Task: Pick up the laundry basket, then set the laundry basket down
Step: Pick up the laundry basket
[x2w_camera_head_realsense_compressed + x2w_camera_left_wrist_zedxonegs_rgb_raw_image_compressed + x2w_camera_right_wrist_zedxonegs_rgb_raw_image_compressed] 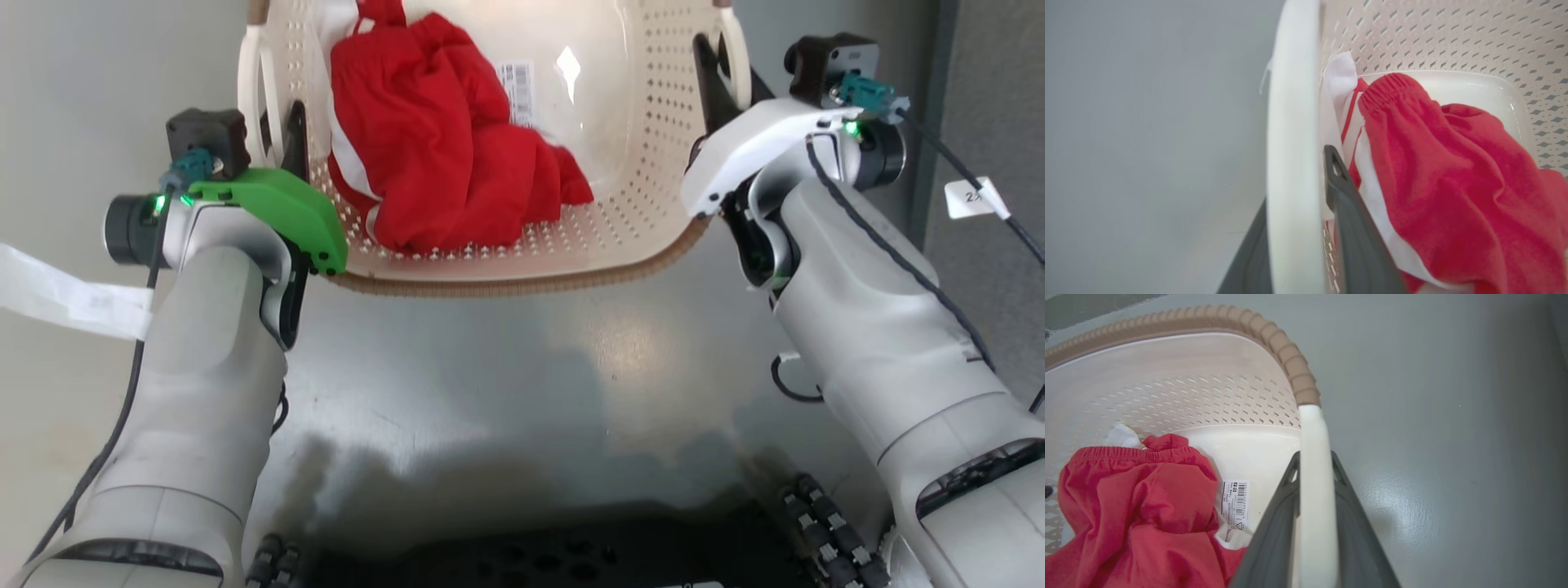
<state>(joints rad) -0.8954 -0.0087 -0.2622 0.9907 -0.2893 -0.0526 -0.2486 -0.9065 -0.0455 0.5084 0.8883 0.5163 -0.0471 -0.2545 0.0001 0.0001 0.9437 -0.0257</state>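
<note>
You have the laundry basket [653,163] at the top centre of the head view, balanced for carrying because the left gripper [277,135] pinches one white handle [1294,163] at mid-left and the right gripper [729,77] pinches the other handle [1316,498] at upper right, with the red clothes [441,147] inside.

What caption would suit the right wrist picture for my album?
The right gripper clamps the white side handle of a cream perforated plastic laundry basket holding red clothing.
</note>
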